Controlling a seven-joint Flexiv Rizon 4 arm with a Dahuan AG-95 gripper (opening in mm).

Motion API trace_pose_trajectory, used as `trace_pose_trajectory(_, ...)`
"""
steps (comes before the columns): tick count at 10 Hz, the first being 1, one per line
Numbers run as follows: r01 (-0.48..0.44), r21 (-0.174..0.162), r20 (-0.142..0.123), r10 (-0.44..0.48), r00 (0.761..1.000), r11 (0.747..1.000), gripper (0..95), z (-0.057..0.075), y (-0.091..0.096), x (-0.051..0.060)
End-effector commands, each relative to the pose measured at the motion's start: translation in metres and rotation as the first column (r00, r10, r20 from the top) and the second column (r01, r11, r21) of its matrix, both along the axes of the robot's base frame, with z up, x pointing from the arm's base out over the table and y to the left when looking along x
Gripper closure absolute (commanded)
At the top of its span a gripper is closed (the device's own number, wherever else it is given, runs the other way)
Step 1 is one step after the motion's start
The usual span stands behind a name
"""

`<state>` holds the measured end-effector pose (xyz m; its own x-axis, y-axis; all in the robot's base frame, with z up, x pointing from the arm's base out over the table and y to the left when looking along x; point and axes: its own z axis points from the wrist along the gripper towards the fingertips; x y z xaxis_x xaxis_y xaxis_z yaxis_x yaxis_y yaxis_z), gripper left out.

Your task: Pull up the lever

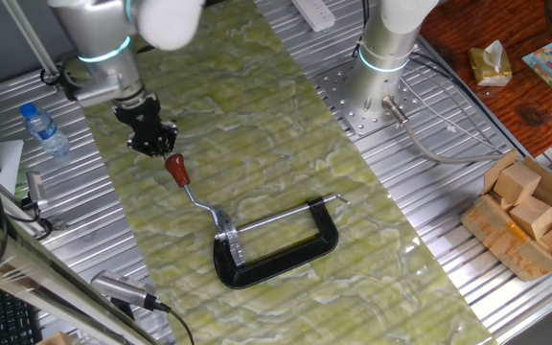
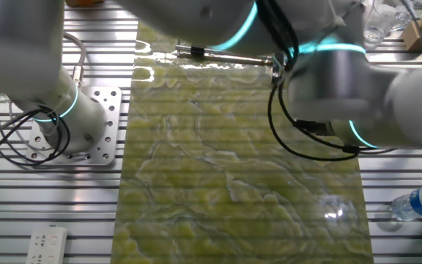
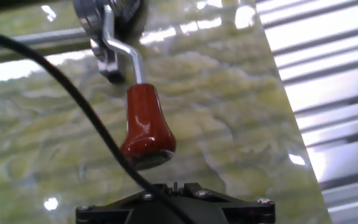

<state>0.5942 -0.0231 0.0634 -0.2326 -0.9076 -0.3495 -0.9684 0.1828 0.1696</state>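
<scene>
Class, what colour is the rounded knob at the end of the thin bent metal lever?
Glossy red-brown knob on the thin bent silver lever; it shows best in the hand view.

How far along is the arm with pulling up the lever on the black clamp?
Done: the black two-finger gripper has reached the red-brown rounded knob of the thin bent silver lever. In hand: lining up; the hand view shows the knob ahead, ungrasped. Left: grip and pull up.
</scene>
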Motion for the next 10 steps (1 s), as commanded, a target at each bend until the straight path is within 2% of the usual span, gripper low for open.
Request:
trace_pose_trajectory(1, 0.046, -0.043, -0.009, -0.047, 0.999, 0.998, 95.0, 0.003, 0.006, -0.001)
trace_pose_trajectory(3, 0.063, -0.044, -0.013, -0.063, 0.998, 0.997, 95.0, 0.003, 0.013, -0.001)
trace_pose_trajectory(5, 0.076, -0.050, -0.019, -0.077, 0.997, 0.996, 95.0, 0.009, 0.019, -0.001)
trace_pose_trajectory(10, 0.107, -0.045, -0.032, -0.108, 0.994, 0.993, 95.0, 0.020, 0.021, -0.001)
